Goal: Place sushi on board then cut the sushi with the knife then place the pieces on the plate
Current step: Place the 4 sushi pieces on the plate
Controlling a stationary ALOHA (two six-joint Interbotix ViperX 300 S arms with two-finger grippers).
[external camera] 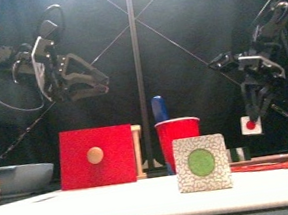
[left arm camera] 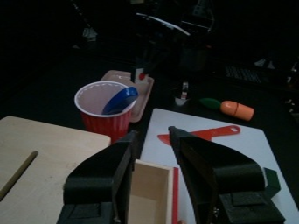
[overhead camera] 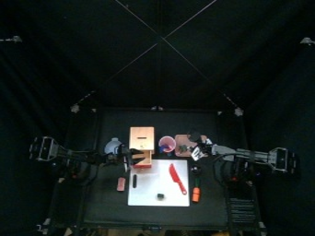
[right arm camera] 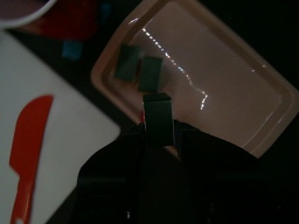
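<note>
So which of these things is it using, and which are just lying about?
In use: white board, red knife, sushi block on the board, pink tray, two sushi pieces on it.
Lying about: wooden box, red cup, blue knife, blue-grey bowl, toy carrot.

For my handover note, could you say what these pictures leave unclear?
Blue knife: front view, lower part hidden inside the red cup.
Bowl: front view, rim hides its inside.
Wooden box: front view, drawer front hides its inside.
Sushi piece: top view, too small for detail.
</note>
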